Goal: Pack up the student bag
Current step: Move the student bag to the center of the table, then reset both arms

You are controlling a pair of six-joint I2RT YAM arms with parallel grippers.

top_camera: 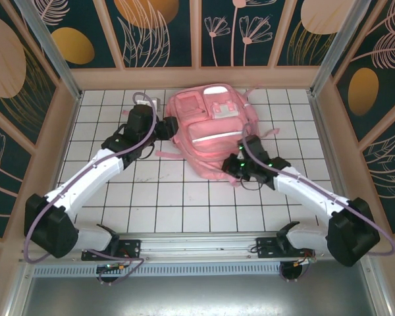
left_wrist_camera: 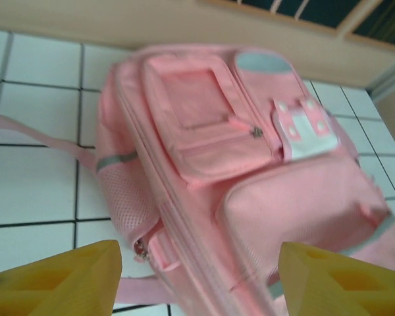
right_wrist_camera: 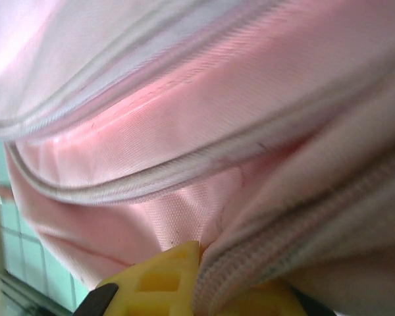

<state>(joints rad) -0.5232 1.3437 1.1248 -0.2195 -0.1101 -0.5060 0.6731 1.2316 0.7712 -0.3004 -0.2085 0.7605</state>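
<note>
Packing seems barely begun: right gripper pinches the student bag by its seam (zipper edge, perhaps); left gripper gapes empty beside it.

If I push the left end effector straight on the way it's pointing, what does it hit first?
The open left end effector would most likely meet the large pink fabric backpack, near its side zip; how far off is hard to judge.

A seam fold of the student bag covers the right gripper tips; from the left wrist the bag's pockets are blurred.
</note>
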